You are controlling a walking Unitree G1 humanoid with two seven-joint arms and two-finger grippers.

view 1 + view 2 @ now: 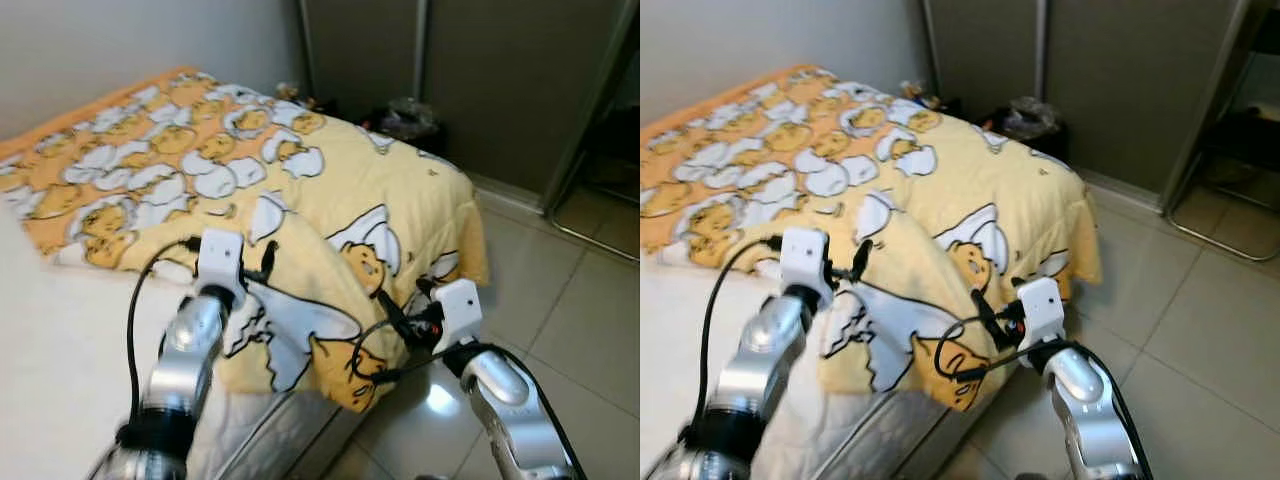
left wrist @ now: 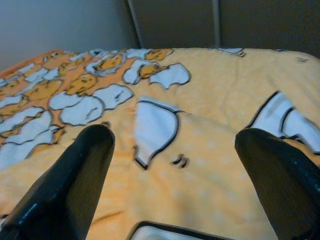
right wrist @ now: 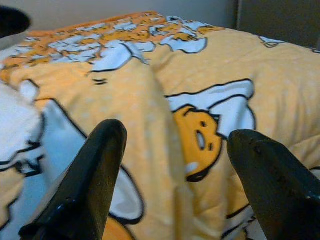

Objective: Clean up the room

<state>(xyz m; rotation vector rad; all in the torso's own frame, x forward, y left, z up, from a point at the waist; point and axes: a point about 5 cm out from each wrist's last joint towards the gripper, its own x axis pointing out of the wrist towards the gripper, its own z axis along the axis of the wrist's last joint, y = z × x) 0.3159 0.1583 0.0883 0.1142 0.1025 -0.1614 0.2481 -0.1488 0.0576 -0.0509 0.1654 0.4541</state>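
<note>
A yellow duvet (image 1: 330, 190) printed with cartoon eggs covers the bed and hangs over its near corner. Its near edge is folded back, baring the white sheet (image 1: 60, 340). My left gripper (image 1: 266, 266) hovers over the folded edge. In the left wrist view it (image 2: 172, 137) is open, the fabric lying just beyond its fingers (image 2: 75, 180). My right gripper (image 1: 398, 318) is at the hanging corner. In the right wrist view it (image 3: 176, 132) is open too, facing the duvet's egg print with nothing gripped.
Dark wardrobe sliding doors (image 1: 480, 70) stand behind the bed. A dark bag of clutter (image 1: 405, 120) sits on the floor against them. Glossy floor tiles (image 1: 580, 320) stretch to the right, with a metal chair frame (image 1: 600, 200) at the far right.
</note>
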